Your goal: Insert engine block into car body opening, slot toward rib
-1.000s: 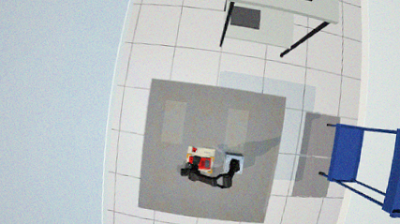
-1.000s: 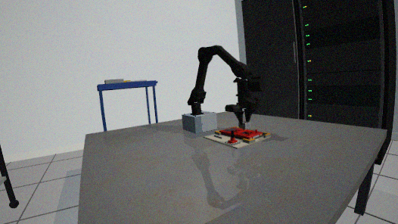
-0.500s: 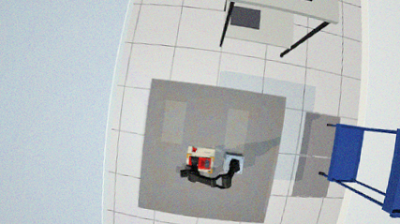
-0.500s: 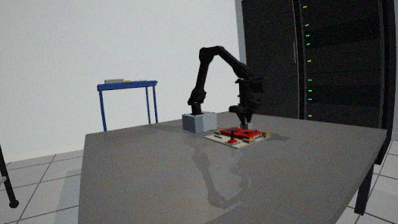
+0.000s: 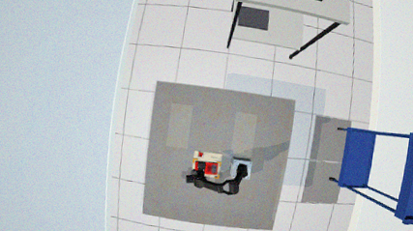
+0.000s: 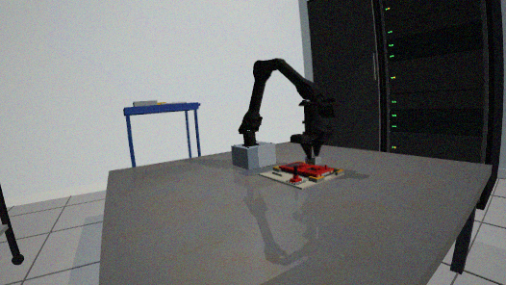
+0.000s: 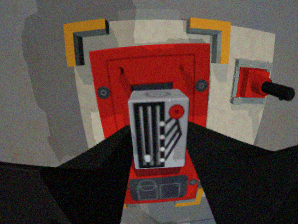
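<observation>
Ok so, going left to right in the wrist view: first up is a yellow corner (image 7: 70, 42) on the cream board (image 7: 150, 30) (image 6: 269, 180) (image 5: 210, 156), then the red car body (image 7: 150, 51) (image 6: 303, 168) (image 5: 213, 168). The opening (image 7: 150, 86) is the dark strip peeking out past the block's far edge, most of it hidden.

Right in the middle is the engine block (image 7: 172, 145) (image 6: 315, 160), pinched in the gripper (image 7: 158, 129) (image 6: 313, 156) (image 5: 202, 167), one finger on each side. So the fingers are part way apart, closed on the block. Its slots are on the left of the face we see, red dot on the right. Exterior view has it low by the body, can't tell if they touch.

Off to the right there's another yellow corner (image 7: 225, 42) and the lever (image 7: 277, 91) (image 6: 295, 173) (image 5: 200, 154), well apart from the block.

Imo this is the lining-up step, not seated yet. Next I'd center it over the hole, check slots vs rib (can't make the rib out, tbh), then go straight down. Bit off and it'll probably catch the rim. Only let go once it's fully down, then lift straight up.
</observation>
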Robot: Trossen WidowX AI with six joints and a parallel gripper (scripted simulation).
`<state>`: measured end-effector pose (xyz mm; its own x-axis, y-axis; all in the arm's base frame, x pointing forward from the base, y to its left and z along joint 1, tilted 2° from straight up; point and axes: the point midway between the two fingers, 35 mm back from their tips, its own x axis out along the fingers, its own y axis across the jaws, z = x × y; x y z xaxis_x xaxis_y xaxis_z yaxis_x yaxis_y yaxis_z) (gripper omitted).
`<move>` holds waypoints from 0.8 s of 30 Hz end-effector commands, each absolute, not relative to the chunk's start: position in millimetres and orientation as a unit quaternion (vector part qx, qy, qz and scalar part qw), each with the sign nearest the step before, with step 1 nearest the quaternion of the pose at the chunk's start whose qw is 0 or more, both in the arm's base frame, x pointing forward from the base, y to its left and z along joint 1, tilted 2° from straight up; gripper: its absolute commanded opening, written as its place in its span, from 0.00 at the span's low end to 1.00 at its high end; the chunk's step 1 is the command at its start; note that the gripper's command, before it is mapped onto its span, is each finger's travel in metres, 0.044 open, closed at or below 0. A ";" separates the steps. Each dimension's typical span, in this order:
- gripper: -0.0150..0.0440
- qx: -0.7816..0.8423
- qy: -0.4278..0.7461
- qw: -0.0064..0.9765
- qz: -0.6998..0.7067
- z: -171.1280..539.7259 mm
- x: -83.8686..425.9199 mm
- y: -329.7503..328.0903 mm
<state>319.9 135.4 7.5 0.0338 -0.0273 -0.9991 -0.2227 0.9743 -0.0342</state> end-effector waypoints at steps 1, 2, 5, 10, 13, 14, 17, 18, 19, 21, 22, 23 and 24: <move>0.52 -0.064 0.693 0.716 0.046 7.3 320.4 136.5; 0.52 -0.063 0.694 0.716 0.044 7.3 320.4 136.5; 0.52 -0.062 0.694 0.716 0.043 7.3 319.9 136.6; 0.52 -0.062 0.694 0.716 0.043 7.3 319.9 136.6; 0.52 -0.072 0.693 0.715 0.053 7.3 319.9 136.6; 0.52 -0.079 0.692 0.715 0.060 7.3 319.9 136.6; 0.52 -0.105 0.690 0.711 0.085 7.3 319.9 136.6; 0.52 -0.113 0.689 0.710 0.093 7.3 319.9 136.6; 0.52 -0.115 0.688 0.710 0.095 7.2 319.9 136.6; 0.52 -0.125 0.687 0.708 0.104 6.9 319.8 136.5; 0.52 -0.131 0.686 0.707 0.110 6.6 319.7 136.5; 0.52 -0.137 0.685 0.706 0.116 6.1 319.5 136.4; 0.52 -0.136 0.685 0.706 0.115 5.9 319.4 136.4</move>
